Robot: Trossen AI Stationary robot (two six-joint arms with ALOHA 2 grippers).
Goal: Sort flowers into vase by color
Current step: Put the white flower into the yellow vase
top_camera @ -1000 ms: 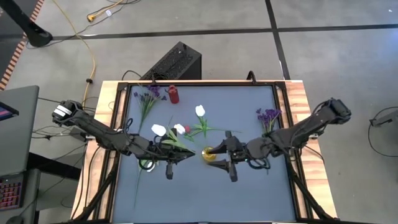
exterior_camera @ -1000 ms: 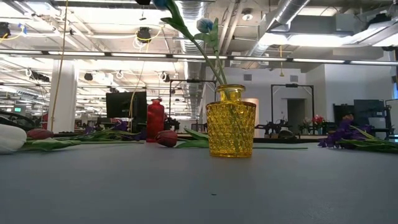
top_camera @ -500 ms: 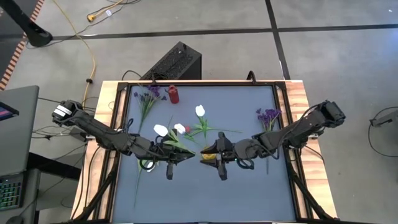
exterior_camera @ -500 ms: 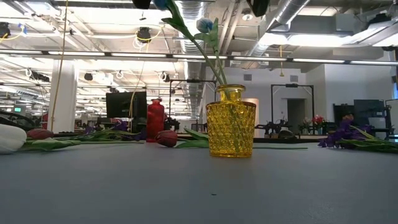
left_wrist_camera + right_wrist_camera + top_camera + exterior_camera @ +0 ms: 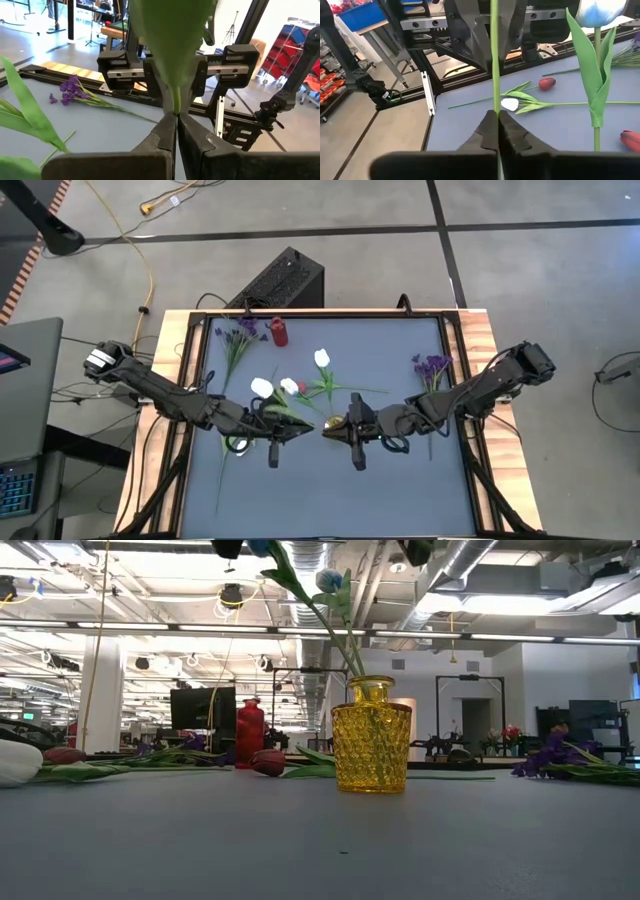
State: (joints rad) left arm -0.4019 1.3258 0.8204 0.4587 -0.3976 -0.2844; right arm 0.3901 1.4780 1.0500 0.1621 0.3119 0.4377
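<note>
No text, label, brand name, number or sign can be read in any of the four views (the screen far back in the room, seen from desk height, is dark and shows nothing legible).
</note>
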